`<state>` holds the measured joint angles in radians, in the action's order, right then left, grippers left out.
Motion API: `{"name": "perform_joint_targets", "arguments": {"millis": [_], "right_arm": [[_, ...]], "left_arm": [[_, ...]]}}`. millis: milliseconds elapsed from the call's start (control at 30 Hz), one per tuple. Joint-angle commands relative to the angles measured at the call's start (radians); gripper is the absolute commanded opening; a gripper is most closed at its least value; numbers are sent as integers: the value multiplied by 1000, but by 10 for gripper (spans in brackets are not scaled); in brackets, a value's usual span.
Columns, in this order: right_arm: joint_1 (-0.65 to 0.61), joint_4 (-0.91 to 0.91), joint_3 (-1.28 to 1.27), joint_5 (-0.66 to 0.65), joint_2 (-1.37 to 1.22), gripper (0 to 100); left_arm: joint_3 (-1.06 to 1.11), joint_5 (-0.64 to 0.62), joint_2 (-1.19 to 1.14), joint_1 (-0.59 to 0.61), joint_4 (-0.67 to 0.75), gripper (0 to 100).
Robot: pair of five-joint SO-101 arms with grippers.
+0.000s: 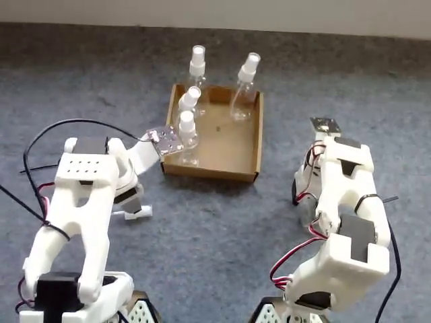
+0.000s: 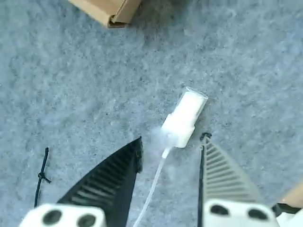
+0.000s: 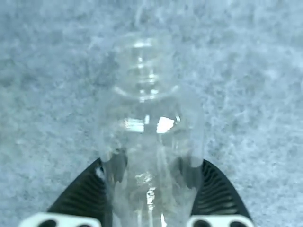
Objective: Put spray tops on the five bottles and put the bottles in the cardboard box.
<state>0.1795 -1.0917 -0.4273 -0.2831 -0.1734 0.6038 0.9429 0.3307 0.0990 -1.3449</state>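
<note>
A white spray top with a thin dip tube lies on the grey carpet. My left gripper is open, one finger on each side of it, not touching. My right gripper is shut on a clear bottle with a bare threaded neck, held just above the carpet. In the high view the cardboard box sits between and beyond the two arms. Several capped bottles stand in it, most along its left side and one at the back right. The left arm is left of the box, the right arm right of it.
A corner of the box shows beyond the spray top in the left wrist view. A small black tie lies on the carpet beside the left finger. A black cable loops left of the left arm. Open carpet lies between the arms.
</note>
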Motion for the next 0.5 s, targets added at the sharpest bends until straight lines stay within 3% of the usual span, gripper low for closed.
{"name": "perform_joint_targets", "arguments": {"millis": [0, 467], "right_arm": [[24, 39, 10, -12, 7, 94], [24, 39, 10, -12, 7, 94]], "left_arm": [[-41, 35, 18, -15, -2, 182], [-33, 100, 4, -82, -2, 182]]}}
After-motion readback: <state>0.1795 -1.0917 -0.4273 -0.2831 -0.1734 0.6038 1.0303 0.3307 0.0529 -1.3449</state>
